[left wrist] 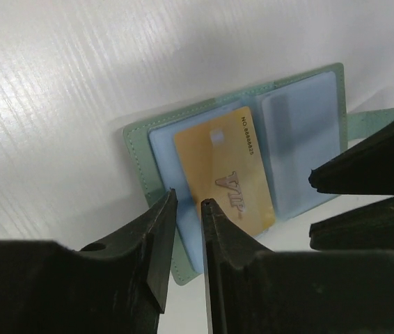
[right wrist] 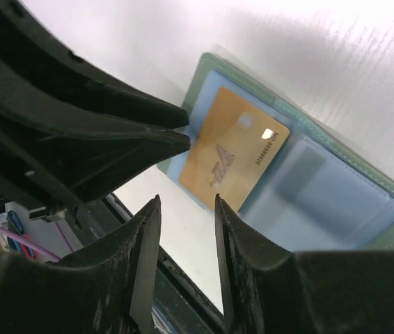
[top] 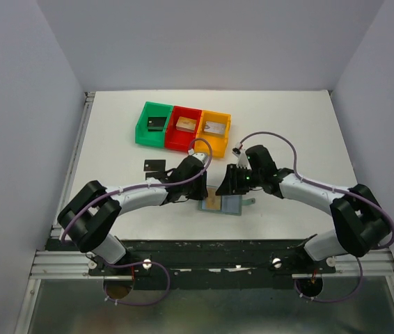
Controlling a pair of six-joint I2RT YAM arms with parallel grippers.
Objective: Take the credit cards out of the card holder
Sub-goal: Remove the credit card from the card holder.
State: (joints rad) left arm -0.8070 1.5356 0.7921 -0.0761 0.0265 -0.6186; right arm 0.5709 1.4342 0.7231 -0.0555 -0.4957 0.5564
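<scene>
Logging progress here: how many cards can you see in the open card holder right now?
1: a gold card lies on the card holder's left half in every view. The other pale blue pocket looks empty, though cards may hide beneath the gold one.

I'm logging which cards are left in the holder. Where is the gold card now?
In the top view, the gold card lies in the left half of the open card holder, between the left gripper and the right gripper.
</scene>
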